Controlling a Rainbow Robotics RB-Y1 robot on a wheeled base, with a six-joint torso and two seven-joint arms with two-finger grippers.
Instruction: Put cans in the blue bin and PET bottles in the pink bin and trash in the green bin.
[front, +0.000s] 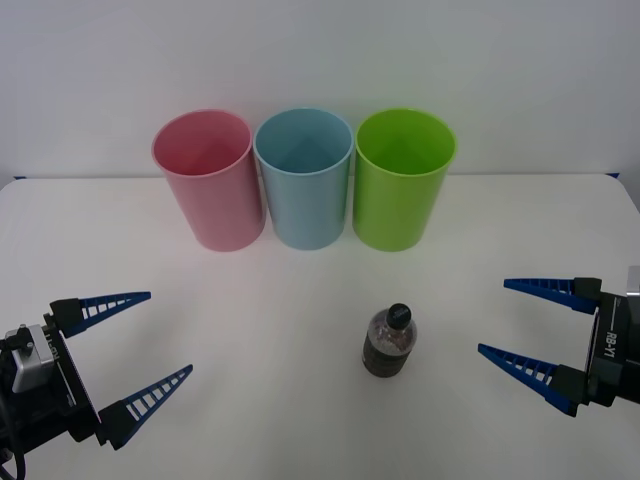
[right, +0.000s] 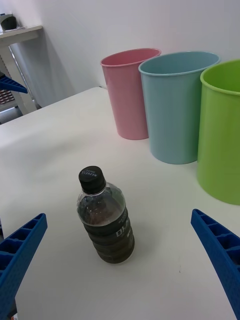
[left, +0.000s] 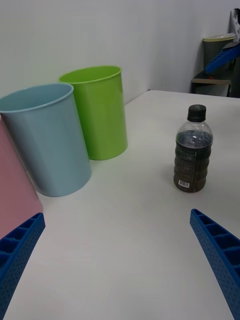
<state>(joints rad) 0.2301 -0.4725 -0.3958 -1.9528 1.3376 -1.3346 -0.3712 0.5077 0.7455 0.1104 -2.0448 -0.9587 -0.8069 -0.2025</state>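
The white surface (front: 250, 330) carried three bins in a row at its far edge: the pink bin (front: 207, 180), the blue bin (front: 304, 178) and the green bin (front: 402, 178), side by side. Nearer, well apart from them, the PET bottle (front: 389, 342) stood upright.

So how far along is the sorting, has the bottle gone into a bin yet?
Not yet. The PET bottle stands upright on the white table, in front of the bins. The pink bin, blue bin and green bin look empty as far as their insides show. The left gripper and right gripper are open, raised above the table at either side, holding nothing. Left to do: grasp the bottle and drop it in the pink bin.
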